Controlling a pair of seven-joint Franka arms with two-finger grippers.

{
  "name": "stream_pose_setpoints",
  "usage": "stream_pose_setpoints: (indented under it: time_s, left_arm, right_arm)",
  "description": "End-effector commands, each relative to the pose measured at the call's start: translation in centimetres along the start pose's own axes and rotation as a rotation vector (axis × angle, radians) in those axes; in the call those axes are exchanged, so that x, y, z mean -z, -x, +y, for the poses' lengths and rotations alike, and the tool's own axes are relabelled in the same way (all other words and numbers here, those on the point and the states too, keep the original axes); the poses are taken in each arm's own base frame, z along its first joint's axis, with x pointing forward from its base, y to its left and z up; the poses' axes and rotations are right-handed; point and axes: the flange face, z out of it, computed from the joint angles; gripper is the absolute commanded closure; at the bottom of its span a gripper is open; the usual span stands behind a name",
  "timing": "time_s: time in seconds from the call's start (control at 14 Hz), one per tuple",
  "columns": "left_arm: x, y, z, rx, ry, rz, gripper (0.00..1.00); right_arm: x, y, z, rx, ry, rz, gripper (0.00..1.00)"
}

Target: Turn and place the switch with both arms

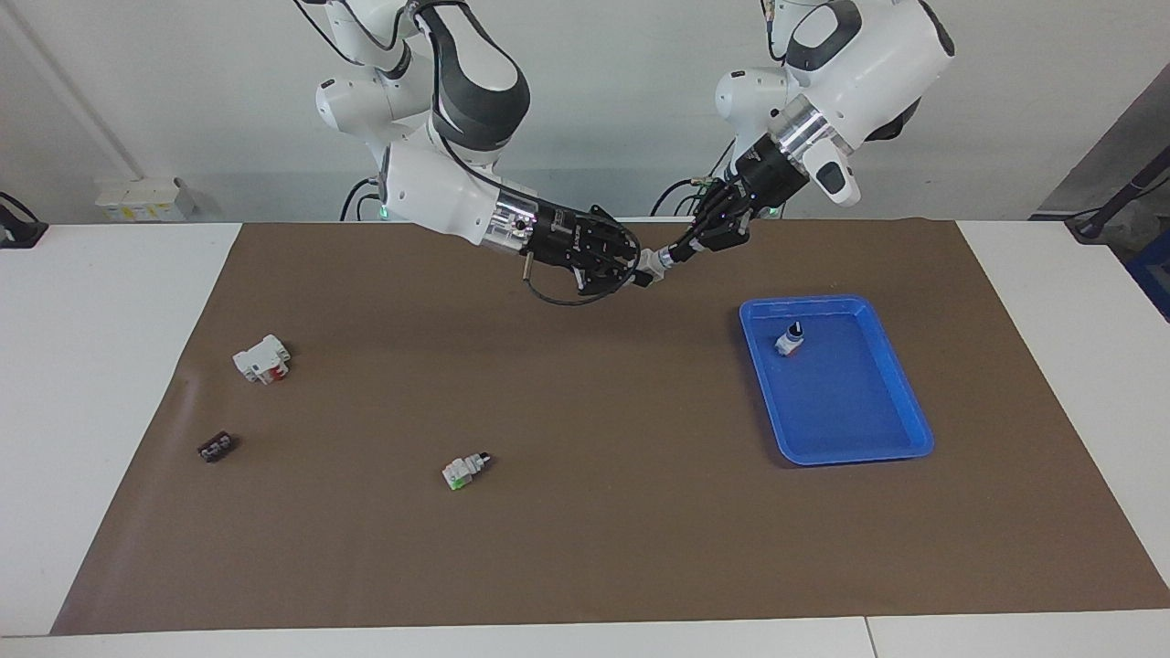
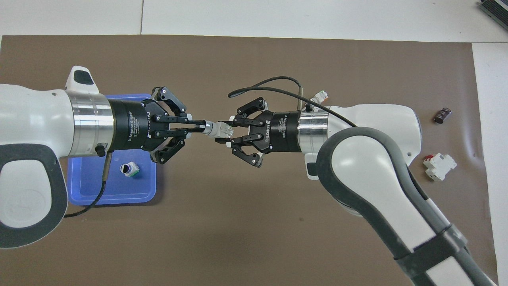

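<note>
Left fingers (image 2: 194, 126): you see them pinched shut on the black knob end of the switch (image 2: 217, 130), held in the air between the two arms.
Right fingers (image 2: 227, 131): closed on the white body of the same switch, tip to tip with the left ones.
Where to hold: you keep the blocky body clamped on its flat sides and take the turn at the knob, by my reading.
Handling: you can expect a light, rigid plastic part; the small round knob may slip if the grip loosens.
Below the left fingers: the blue tray (image 1: 905, 402), already holding one switch (image 1: 789, 340).
Farther out: another switch (image 1: 465, 470) lies on the bench mat (image 1: 585, 548).
</note>
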Motion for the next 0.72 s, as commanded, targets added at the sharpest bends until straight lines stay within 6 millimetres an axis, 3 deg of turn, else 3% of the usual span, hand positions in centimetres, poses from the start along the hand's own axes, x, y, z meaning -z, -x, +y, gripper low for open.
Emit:
stream_pose_setpoints:
  time_s: [0.0,0.64]
  left_arm:
    - [-0.18,3.17,-0.83,0.127,-0.033,-0.034,1.00]
    - [-0.07,3.51,-0.73,0.488,-0.009,0.078,1.00]
  right_arm:
    - [-0.69,0.70,0.37,-0.010,0.004,-0.017,1.00]
    - [-0.75,0.72,0.42,-0.008,0.004,-0.016,1.00]
